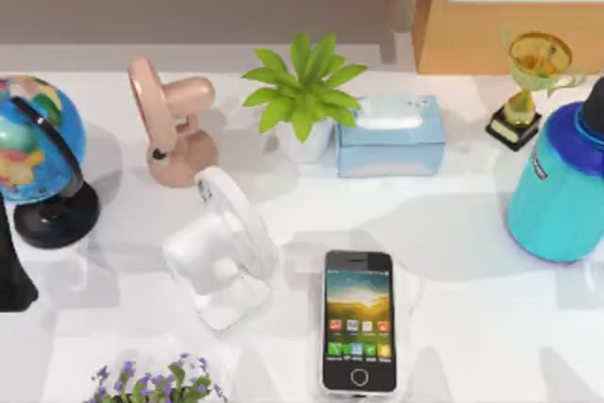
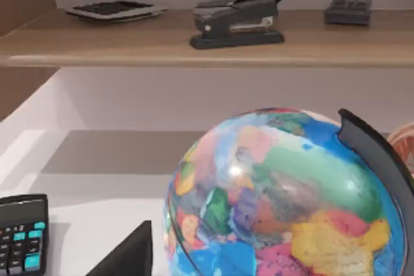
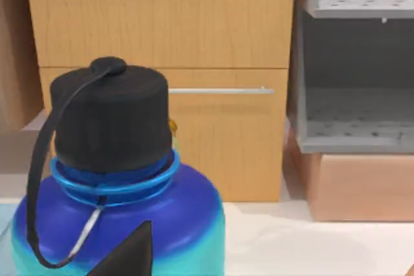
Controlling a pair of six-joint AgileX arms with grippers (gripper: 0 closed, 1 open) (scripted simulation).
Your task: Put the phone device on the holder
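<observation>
A globe [image 1: 33,143] on a black stand sits at the counter's [image 1: 472,327] left edge. Beside it to the right is a pink fan [image 1: 170,129]. A leafy green plant [image 1: 302,92] in a white pot stands just left of a blue tissue box [image 1: 392,139]. A gold trophy [image 1: 528,82] stands at the far right, with a blue bottle [image 1: 562,186] nearer. Purple flowers [image 1: 156,384] show at the front edge. On a wooden shelf [image 2: 194,46] rest a stapler [image 2: 236,21] and a calculator [image 2: 113,10].
</observation>
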